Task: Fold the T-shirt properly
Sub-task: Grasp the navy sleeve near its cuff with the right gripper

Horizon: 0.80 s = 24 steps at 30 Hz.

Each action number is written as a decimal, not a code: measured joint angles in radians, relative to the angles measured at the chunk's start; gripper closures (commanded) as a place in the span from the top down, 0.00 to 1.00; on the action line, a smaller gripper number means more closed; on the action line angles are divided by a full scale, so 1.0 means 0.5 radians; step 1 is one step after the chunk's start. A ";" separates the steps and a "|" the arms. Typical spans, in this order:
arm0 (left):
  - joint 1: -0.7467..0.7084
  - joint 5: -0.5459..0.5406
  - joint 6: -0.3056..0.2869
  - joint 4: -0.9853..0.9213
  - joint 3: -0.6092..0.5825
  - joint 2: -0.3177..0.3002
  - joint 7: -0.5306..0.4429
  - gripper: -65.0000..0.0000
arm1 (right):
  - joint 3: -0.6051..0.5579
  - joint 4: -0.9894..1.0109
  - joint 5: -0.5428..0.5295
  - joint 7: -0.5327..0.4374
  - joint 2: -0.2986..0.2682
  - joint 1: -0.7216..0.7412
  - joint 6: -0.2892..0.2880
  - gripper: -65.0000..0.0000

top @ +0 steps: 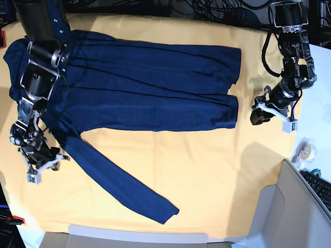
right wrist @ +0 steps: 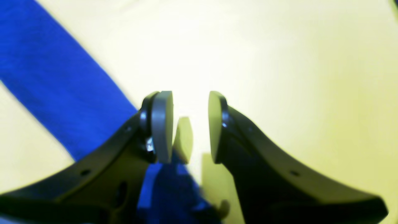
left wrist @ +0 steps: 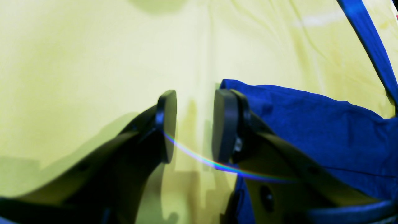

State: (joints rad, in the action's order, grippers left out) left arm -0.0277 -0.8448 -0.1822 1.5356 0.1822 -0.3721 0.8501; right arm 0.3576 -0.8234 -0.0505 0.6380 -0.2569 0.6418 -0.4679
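The dark navy long-sleeved T-shirt [top: 150, 93] lies flat across the yellow-orange cloth [top: 207, 170]. Its body runs left to right, and one sleeve [top: 119, 183] stretches diagonally toward the front. My left gripper [top: 255, 115] is open and empty, just right of the shirt's bottom hem. In the left wrist view the left gripper [left wrist: 195, 124] has the shirt's edge [left wrist: 311, 130] beside its right finger. My right gripper [top: 49, 157] is open and empty, just left of the sleeve's upper part. In the right wrist view the right gripper [right wrist: 189, 124] has the sleeve [right wrist: 56, 84] passing under its left finger.
A white surface at the right edge holds a tape roll [top: 302, 150]. A grey box flap [top: 274, 212] stands at the front right corner.
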 measured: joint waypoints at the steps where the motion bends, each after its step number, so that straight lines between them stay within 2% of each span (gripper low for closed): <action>1: 0.001 0.000 0.000 -0.001 0.000 0.000 -0.001 0.31 | -0.026 0.047 -0.003 -0.003 0.005 0.028 -0.009 0.36; 4: 0.004 -0.001 -0.001 -0.002 0.000 0.001 -0.001 0.31 | -0.108 0.108 0.014 -0.005 0.027 0.065 0.003 0.42; 14: 0.006 -0.001 -0.001 -0.005 0.000 0.001 -0.002 0.31 | -0.292 0.113 -0.001 -0.044 0.132 -0.019 -0.009 0.42; 19: 0.005 -0.001 0.000 -0.007 0.000 0.000 -0.001 0.31 | -0.294 0.211 0.000 -0.250 0.090 -0.079 0.003 0.42; 24: 0.005 -0.001 -0.001 -0.007 -0.002 0.001 -0.002 0.31 | -0.280 0.277 -0.002 -0.298 0.064 -0.060 0.002 0.43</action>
State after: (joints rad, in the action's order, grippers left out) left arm -0.0250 -0.8452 -0.1825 1.5322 0.1810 -0.3717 0.8494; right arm 0.2176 -0.6849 -0.0513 0.4892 -0.2249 0.6121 -0.4667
